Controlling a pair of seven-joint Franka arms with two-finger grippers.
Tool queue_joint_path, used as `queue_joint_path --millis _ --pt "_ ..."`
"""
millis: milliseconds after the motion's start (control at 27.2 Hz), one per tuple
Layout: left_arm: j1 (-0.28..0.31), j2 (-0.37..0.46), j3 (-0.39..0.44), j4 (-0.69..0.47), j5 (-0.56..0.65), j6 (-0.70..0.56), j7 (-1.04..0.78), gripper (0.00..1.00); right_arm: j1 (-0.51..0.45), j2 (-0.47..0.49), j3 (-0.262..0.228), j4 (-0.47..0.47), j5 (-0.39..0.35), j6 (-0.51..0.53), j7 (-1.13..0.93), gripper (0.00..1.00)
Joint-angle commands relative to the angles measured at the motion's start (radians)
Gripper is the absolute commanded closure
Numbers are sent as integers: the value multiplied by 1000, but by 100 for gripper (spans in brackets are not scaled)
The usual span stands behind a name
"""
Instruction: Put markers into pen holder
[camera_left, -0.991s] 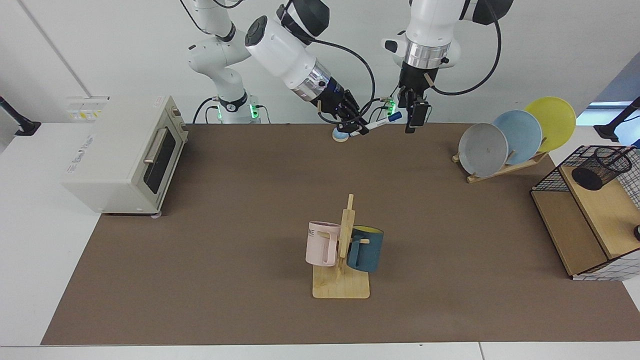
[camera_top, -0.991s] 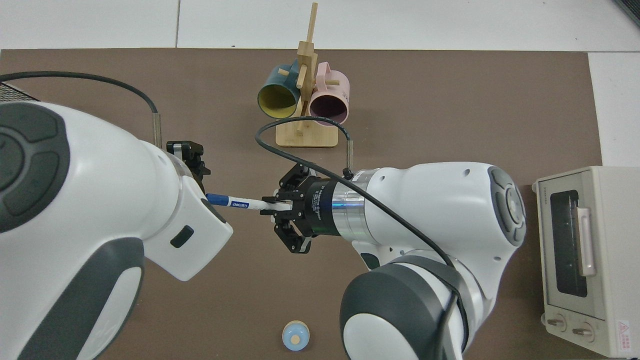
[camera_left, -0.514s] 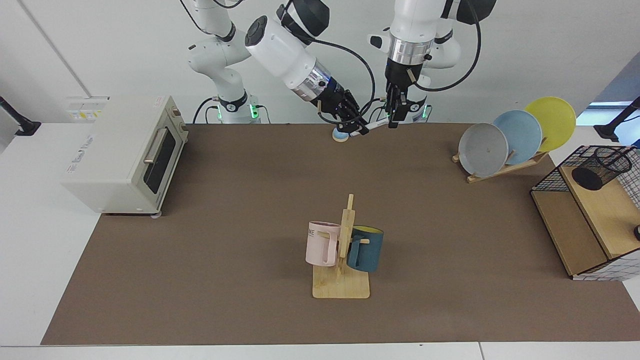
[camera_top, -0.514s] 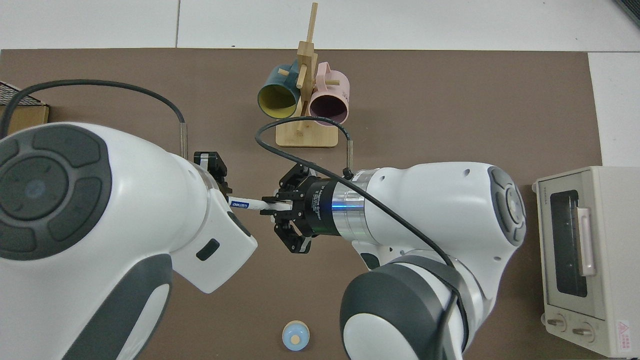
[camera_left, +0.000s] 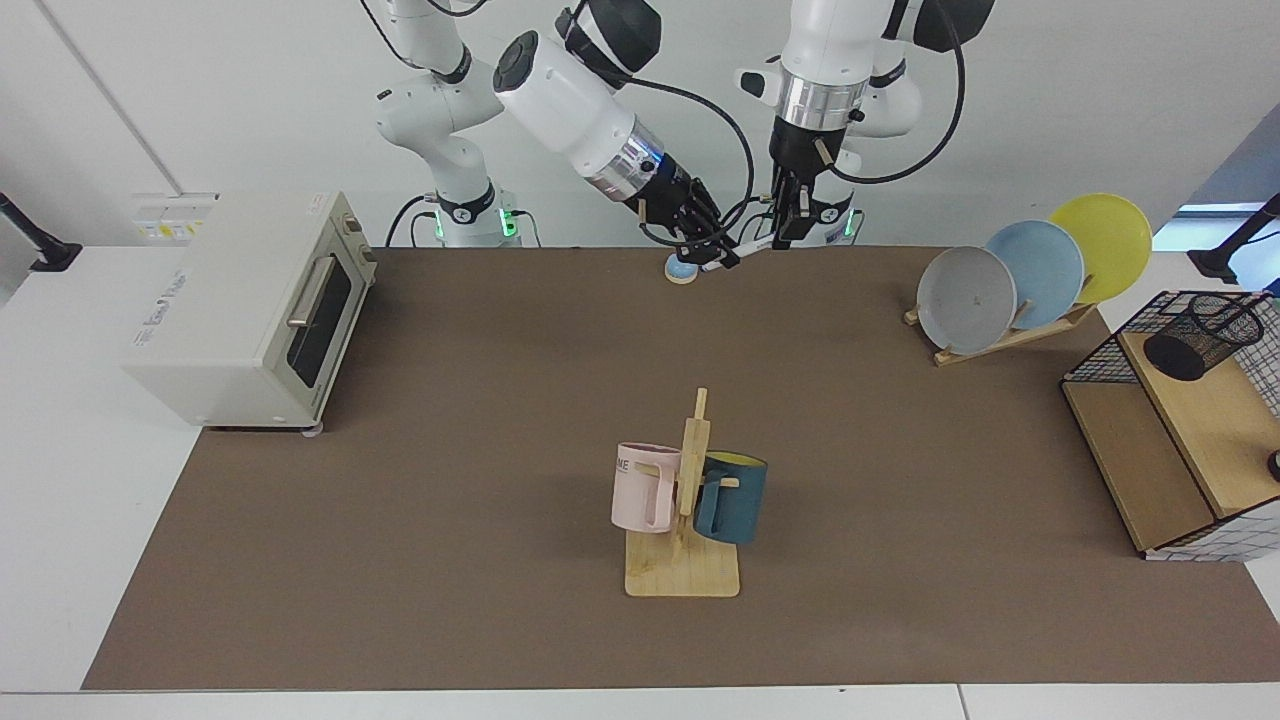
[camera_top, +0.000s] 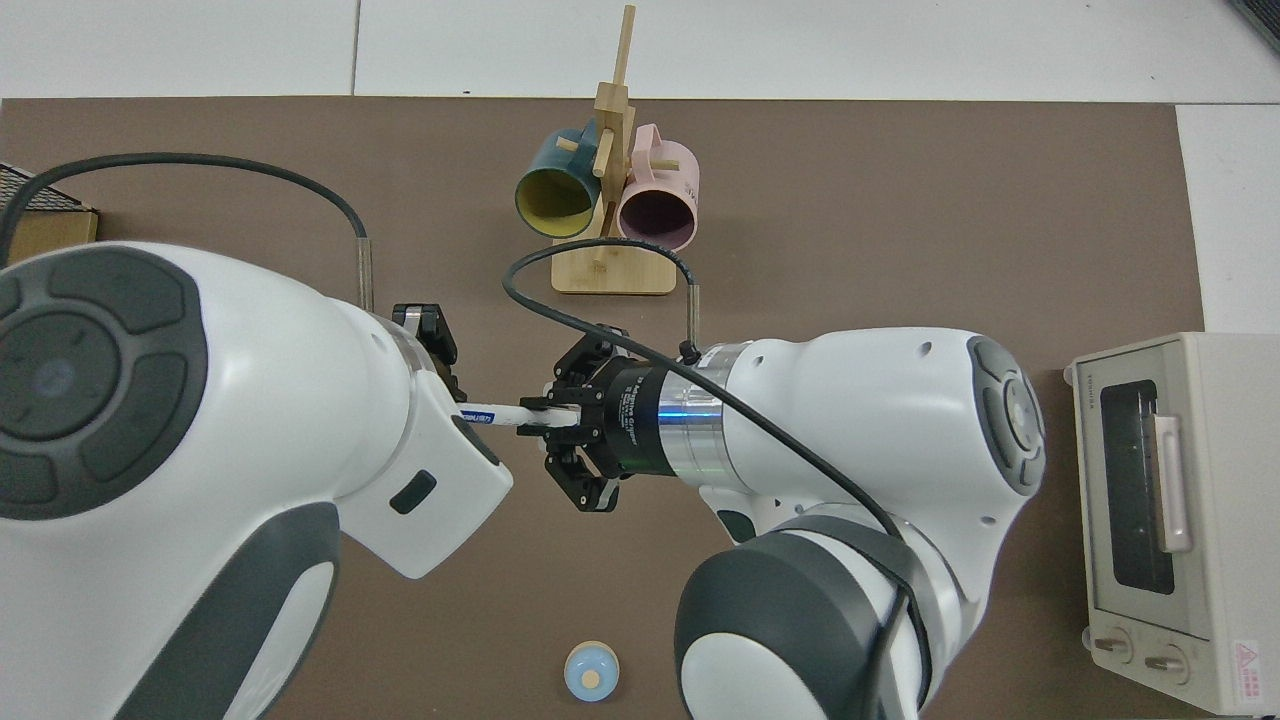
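My right gripper (camera_left: 712, 258) reaches in from the facing view's left and is shut on the white end of the marker (camera_left: 748, 248). It holds the marker nearly level above the mat's far edge. My left gripper (camera_left: 787, 222) hangs straight down at the marker's other end and hides the blue cap. In the top view the marker (camera_top: 490, 412) sticks out of the right gripper (camera_top: 540, 418) and disappears under the left arm's wrist (camera_top: 420, 440). The pen holder (camera_left: 1200, 335), a black mesh cup, lies tilted on the wooden shelf at the facing view's far right, well away from both grippers.
A wire basket with wooden shelves (camera_left: 1150, 470) carries the cup. A plate rack (camera_left: 1010, 335) stands beside it. A toaster oven (camera_left: 250, 310) sits on the opposite side. A mug tree (camera_left: 683, 570) with two mugs stands mid-mat. A small blue round object (camera_left: 681, 270) lies below the right gripper.
The left gripper moved along the far edge to the marker's capped end, which it now hides. The right gripper kept its hold and shifted only slightly.
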Motion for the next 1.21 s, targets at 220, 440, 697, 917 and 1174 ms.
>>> queue_joint_path --millis 220,440,697,917,1174 --pt "24 -29 45 -46 -20 -17 -11 100 -15 -24 -12 -3 -52 -51 -88 0" --pt "110 -43 81 -81 -5 -30 21 100 -62 -56 -15 -5 -169 -172 -205 0" --pt "267 -45 84 -116 70 -5 62 100 -156 -94 -15 -5 -301 -367 -481 0" --pt "400 -13 84 -115 182 30 64 100 -265 -113 -15 -6 -396 -502 -781 0" --pt "485 29 87 -86 314 47 104 100 -349 -121 -12 -8 -563 -554 -1104 0"
